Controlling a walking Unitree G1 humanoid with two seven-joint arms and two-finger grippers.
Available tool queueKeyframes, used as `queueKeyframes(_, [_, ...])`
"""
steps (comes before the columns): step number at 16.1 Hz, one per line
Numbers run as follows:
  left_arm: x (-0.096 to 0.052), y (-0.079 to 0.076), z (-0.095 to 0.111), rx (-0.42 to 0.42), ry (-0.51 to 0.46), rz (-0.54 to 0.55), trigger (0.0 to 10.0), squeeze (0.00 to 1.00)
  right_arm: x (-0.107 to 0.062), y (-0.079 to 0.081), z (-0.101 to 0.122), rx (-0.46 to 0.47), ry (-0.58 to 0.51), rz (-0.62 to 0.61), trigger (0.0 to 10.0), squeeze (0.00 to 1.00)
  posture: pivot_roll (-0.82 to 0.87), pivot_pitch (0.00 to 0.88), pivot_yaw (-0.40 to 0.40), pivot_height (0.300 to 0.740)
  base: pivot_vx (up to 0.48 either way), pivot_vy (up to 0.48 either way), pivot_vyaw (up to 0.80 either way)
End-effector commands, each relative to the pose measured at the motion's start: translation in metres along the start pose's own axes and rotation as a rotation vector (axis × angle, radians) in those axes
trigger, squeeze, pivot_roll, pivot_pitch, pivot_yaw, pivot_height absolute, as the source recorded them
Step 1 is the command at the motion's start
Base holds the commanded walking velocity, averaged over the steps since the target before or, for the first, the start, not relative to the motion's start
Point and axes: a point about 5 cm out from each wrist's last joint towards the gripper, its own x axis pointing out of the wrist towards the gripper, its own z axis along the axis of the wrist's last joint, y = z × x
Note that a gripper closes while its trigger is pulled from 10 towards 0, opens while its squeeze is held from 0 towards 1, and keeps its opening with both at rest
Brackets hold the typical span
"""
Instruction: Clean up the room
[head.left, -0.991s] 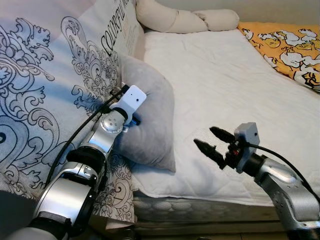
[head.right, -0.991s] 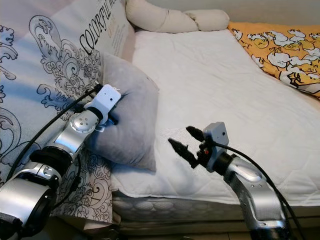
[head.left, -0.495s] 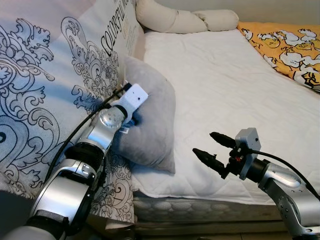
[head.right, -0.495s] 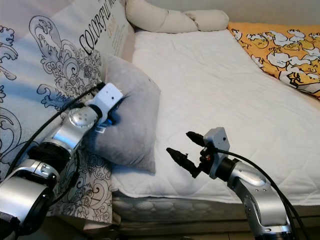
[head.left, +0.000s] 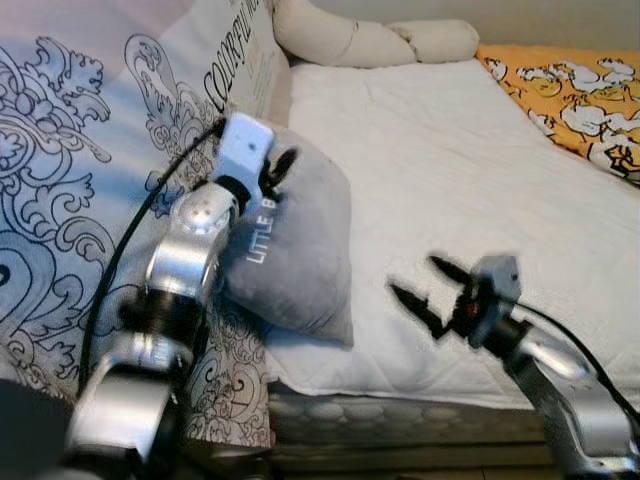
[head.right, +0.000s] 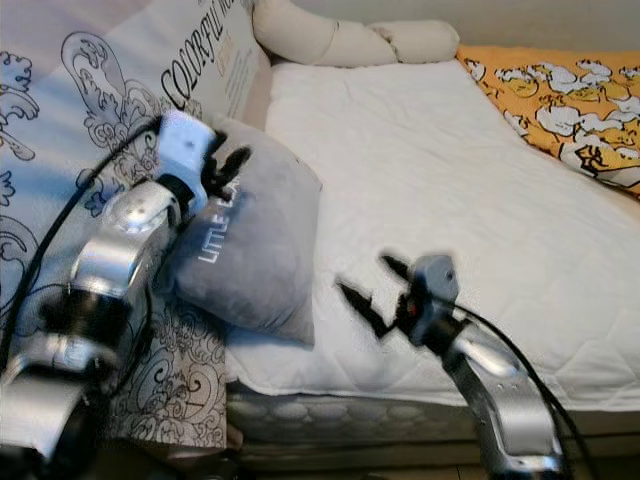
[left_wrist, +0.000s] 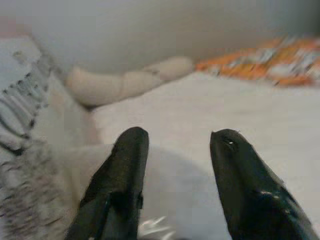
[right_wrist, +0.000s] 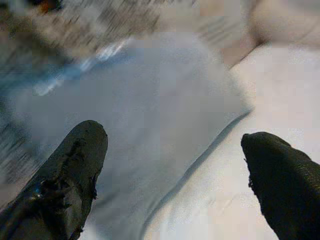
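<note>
Grey square plush cushion (head.left: 300, 250) with white lettering "LITTLE", propped on edge at the near side of the white quilted mattress (head.left: 450, 170), leaning on the large patterned blue-grey cushion with black scrollwork (head.left: 90, 210). Left gripper (head.left: 278, 168) raised at the grey cushion's upper edge, fingers parted, nothing held; contact not discernible. Right gripper (head.left: 420, 285) low over the mattress, just beside the cushion's lower corner, fingers spread wide, empty. Beyond the left gripper: cream bolster pillow (head.left: 370, 40). Beyond the right gripper: orange cartoon-print blanket (head.left: 570, 90).
</note>
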Motion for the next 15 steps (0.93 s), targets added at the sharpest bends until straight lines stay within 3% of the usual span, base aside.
queueKeyframes(1, [-0.01,0.001,0.001,-0.075,-0.04,0.015,10.0,1.0,-0.002,-0.007,0.007,-0.031,-0.041,-0.101,10.0,1.0,-0.09,0.0,0.038,0.74,0.0,0.0,0.0])
queueKeyframes(3, [-0.033,-0.007,-0.012,-0.197,-0.063,0.07,10.0,1.0,-0.001,-0.01,0.012,0.023,-0.101,-0.239,10.0,1.0,-0.1,0.0,0.038,0.74,0.0,0.0,0.0])
queueKeyframes(5, [-0.05,-0.016,-0.027,-0.193,-0.032,0.1,10.0,0.95,-0.001,-0.006,0.012,0.011,-0.101,-0.28,10.0,1.0,-0.1,0.0,0.033,0.74,0.0,0.0,0.0])
queueKeyframes(6, [-0.062,-0.021,-0.038,-0.189,0.012,0.134,10.0,0.92,0.0,-0.005,0.017,0.056,-0.177,-0.307,10.0,1.0,-0.09,0.0,0.023,0.74,0.0,-0.461,0.0])
queueKeyframes(8, [-0.067,-0.022,-0.041,-0.186,0.028,0.149,10.0,0.91,0.001,-0.005,0.018,0.055,-0.187,-0.326,10.0,1.0,-0.09,0.0,0.018,0.74,0.0,-0.471,0.0])
queueKeyframes(10, [-0.075,-0.02,-0.047,-0.145,0.062,0.196,10.0,0.89,0.003,-0.009,0.022,0.03,-0.199,-0.501,10.0,1.0,-0.08,0.0,0.009,0.74,0.0,-0.48,0.0])
queueKeyframes(12, [-0.076,-0.019,-0.045,-0.139,0.06,0.217,10.0,0.89,0.007,-0.006,0.02,0.024,-0.149,-0.509,10.0,1.0,-0.08,0.0,0.009,0.74,0.0,-0.48,0.0])
queueKeyframes(15, [-0.077,-0.019,-0.046,-0.123,0.081,0.24,10.0,0.89,0.008,0.0,0.017,-0.055,-0.171,-0.571,10.0,1.0,-0.09,0.0,0.017,0.74,0.0,-0.48,0.0])
